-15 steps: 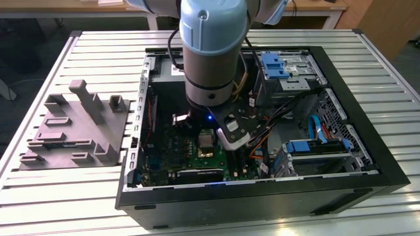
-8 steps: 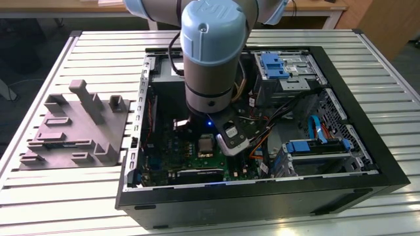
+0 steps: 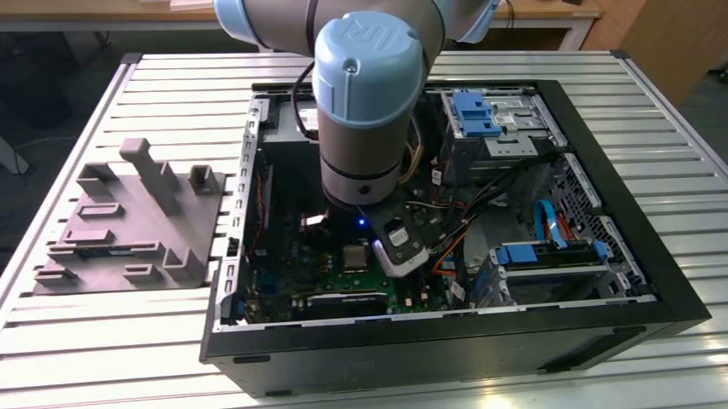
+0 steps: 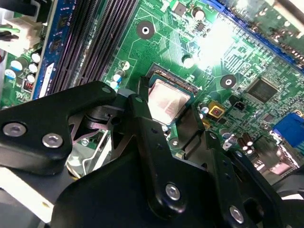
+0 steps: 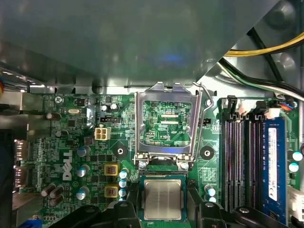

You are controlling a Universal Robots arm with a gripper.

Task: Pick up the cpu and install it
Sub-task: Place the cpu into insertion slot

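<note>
Directly under the gripper (image 4: pixel 166 106), the cpu (image 4: pixel 167 98) lies at the socket (image 4: pixel 175 78)

Exterior high, oblique; wrist views close, sharing motherboard (image 5: pixel 71 123) (image 4: pixel 161 42).

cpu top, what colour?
The cpu top is pale silvery-grey metal; it shows best in the first wrist view.

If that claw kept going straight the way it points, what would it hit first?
Most likely the cpu: the gripper points straight at it, at the socket on the green board. Whether they already touch, I cannot tell.
</note>
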